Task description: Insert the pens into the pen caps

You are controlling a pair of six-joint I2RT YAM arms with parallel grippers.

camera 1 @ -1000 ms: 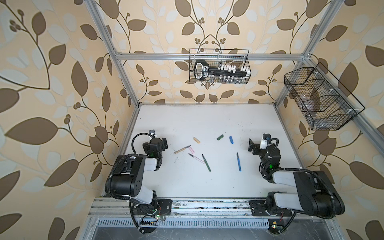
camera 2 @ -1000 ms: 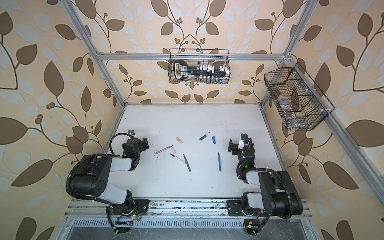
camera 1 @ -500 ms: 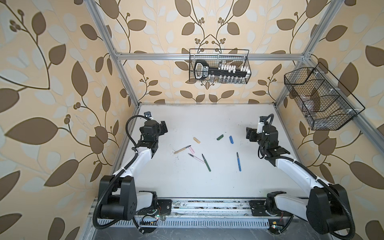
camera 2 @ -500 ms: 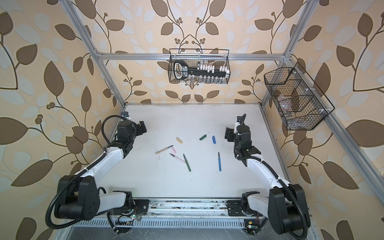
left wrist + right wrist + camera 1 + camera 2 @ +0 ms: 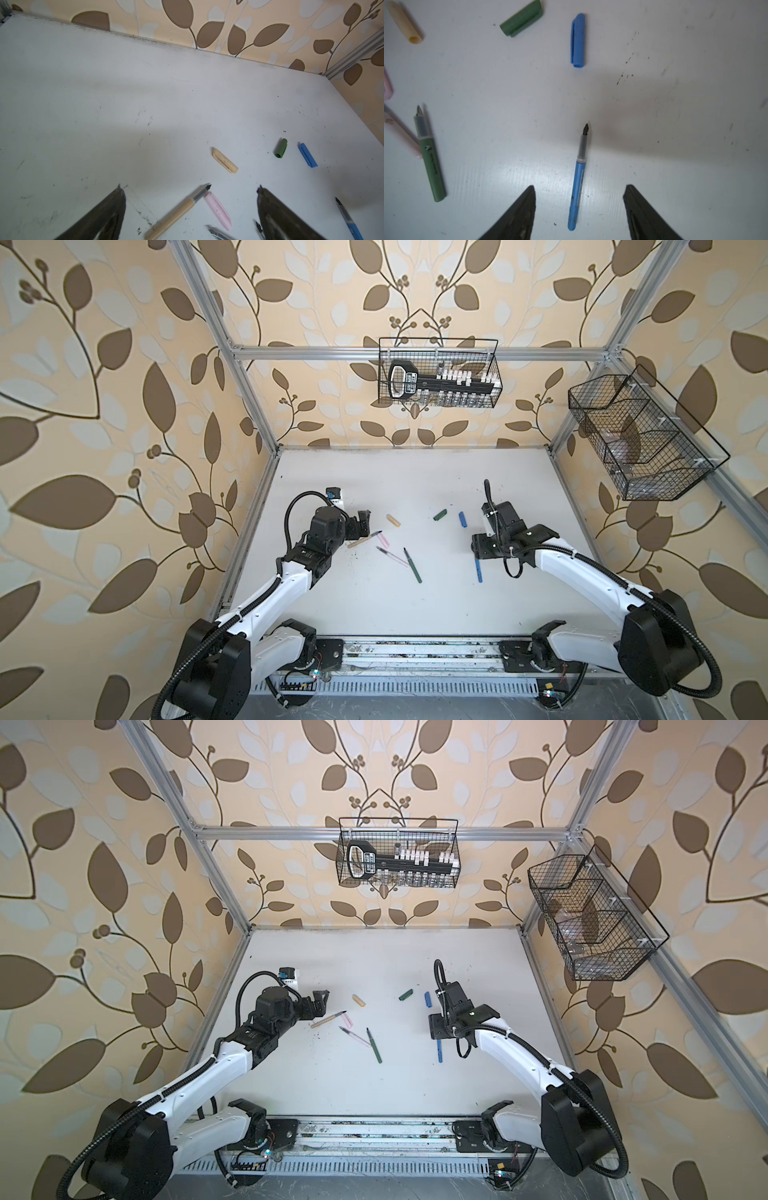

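Note:
Four pens lie uncapped on the white table: tan pen [image 5: 363, 540] [image 5: 176, 214], pink pen [image 5: 392, 556], green pen [image 5: 412, 565] [image 5: 430, 162], blue pen [image 5: 479, 570] [image 5: 577, 182]. Behind them lie the tan cap [image 5: 393, 520] [image 5: 225, 160], green cap [image 5: 439, 514] [image 5: 521, 20] and blue cap [image 5: 462, 519] [image 5: 577, 40]. The pink cap [image 5: 384, 540] [image 5: 217, 210] lies by the tan pen's tip. My left gripper [image 5: 361, 526] [image 5: 189, 188] is open above the tan pen. My right gripper [image 5: 478, 549] [image 5: 579, 186] is partly open, held above the blue pen without touching it.
A wire basket [image 5: 438, 377] with a black tool hangs on the back wall, and another wire basket [image 5: 640, 439] hangs on the right wall. Aluminium frame posts stand at the table's corners. Ink specks mark the table [image 5: 415, 481].
Both arms have unfolded from near the front edge and reached toward the middle. The left gripper now hangs over the tan pen and the right gripper over the blue pen.

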